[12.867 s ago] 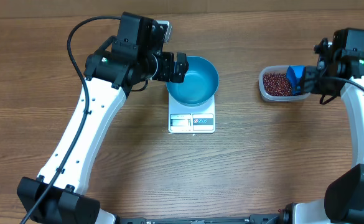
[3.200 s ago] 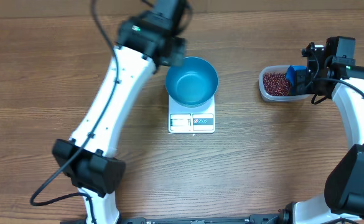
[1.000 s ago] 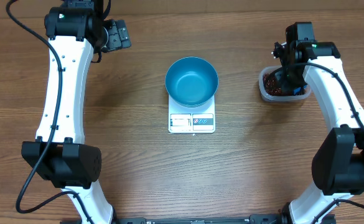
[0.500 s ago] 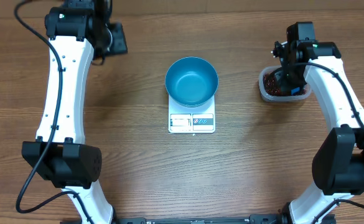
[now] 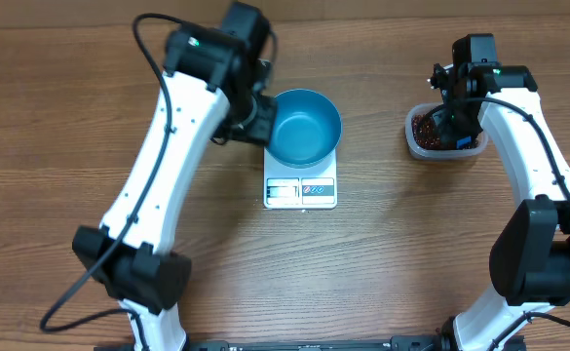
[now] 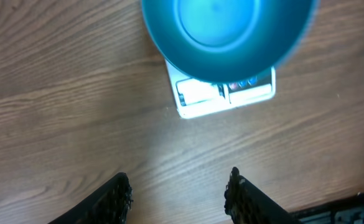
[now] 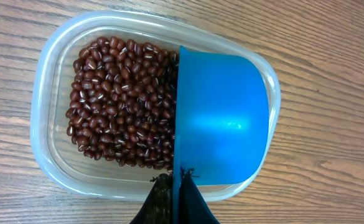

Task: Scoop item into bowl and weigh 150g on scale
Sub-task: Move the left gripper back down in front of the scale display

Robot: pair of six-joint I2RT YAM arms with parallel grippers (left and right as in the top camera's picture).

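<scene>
Since bowl [image 5: 304,127] sat on scale [image 5: 300,192] for weighing, right pincer [image 7: 176,182] clamped scoop [image 7: 222,118] in beans [image 7: 116,106]; left pincer [image 6: 178,180] gaped apart, empty.

No text can be read; the scale [image 5: 300,192], mid-frame in the overhead view, bears a pale display panel [image 5: 284,192] and small red and blue marks [image 5: 314,191] on its front edge, too small to make out; the left wrist view blurs them.
</scene>
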